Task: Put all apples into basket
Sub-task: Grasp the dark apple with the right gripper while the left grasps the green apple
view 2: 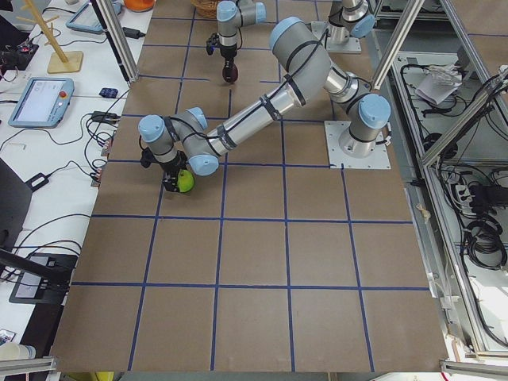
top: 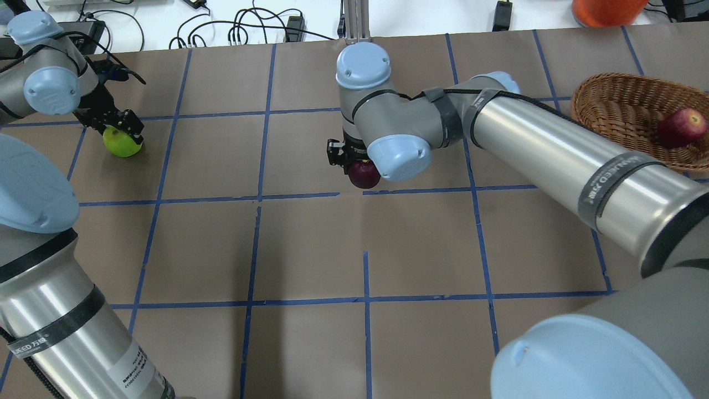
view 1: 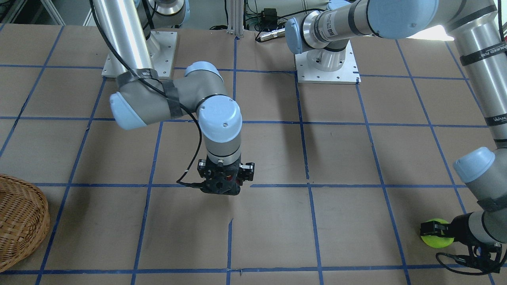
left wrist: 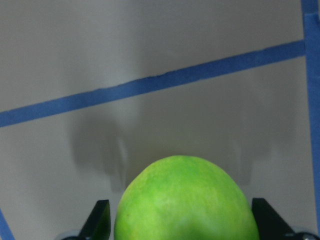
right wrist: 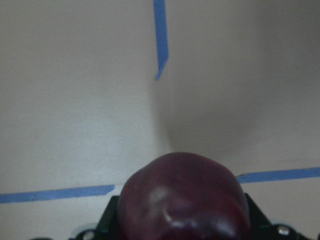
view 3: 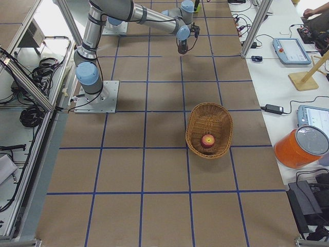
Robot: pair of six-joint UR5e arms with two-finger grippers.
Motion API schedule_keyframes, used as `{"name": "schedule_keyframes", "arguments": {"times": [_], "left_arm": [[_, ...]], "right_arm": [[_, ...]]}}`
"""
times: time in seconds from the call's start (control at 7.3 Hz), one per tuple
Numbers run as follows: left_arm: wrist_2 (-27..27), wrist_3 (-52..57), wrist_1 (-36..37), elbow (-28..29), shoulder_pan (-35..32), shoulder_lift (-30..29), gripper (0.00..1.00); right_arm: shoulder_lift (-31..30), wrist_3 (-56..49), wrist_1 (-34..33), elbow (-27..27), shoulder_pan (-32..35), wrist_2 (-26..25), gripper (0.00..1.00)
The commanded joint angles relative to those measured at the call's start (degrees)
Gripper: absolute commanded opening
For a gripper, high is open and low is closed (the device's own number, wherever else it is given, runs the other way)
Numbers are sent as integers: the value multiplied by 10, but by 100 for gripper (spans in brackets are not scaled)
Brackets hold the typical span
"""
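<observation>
The right end effector (right wrist: pixel 182 220), clenched on the maroon apple (top: pixel 364 174) above the middle of the bench (top: pixel 310 249), should carry it level over the rim of the basket (top: pixel 615 105) and release low beside the red apple (top: pixel 682 126), while the left end effector (left wrist: pixel 180 220), open around the green apple (top: pixel 123 144) near the bench's edge, should wait.

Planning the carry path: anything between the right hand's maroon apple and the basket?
Nothing: only bare taped table between maroon apple and basket, clearest in exterior right view.

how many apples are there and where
3. The red apple lies in the basket; the maroon apple is in the right gripper mid-table; the green apple sits between the fingers of the left gripper. None seems hidden.
</observation>
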Motion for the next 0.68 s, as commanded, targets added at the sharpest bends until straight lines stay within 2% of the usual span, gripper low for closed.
{"name": "schedule_keyframes", "arguments": {"times": [0.0, 0.14, 0.27, 0.41, 0.55], "left_arm": [[1, -42, -21, 4, -2, 17, 41], [-1, -87, -87, 8, -10, 47, 41], [-34, -125, -147, -7, -14, 96, 41], [-82, -156, -196, -31, -18, 145, 41], [-82, -227, -199, -62, -33, 192, 41]], "right_arm": [[-59, -161, 114, -23, -135, -35, 0], [-73, -270, 138, -30, -225, -40, 0], [-73, -406, 139, -25, -316, -42, 0], [-52, -543, 121, -33, -381, -47, 0], [-23, -634, 72, -43, -419, -93, 0]]}}
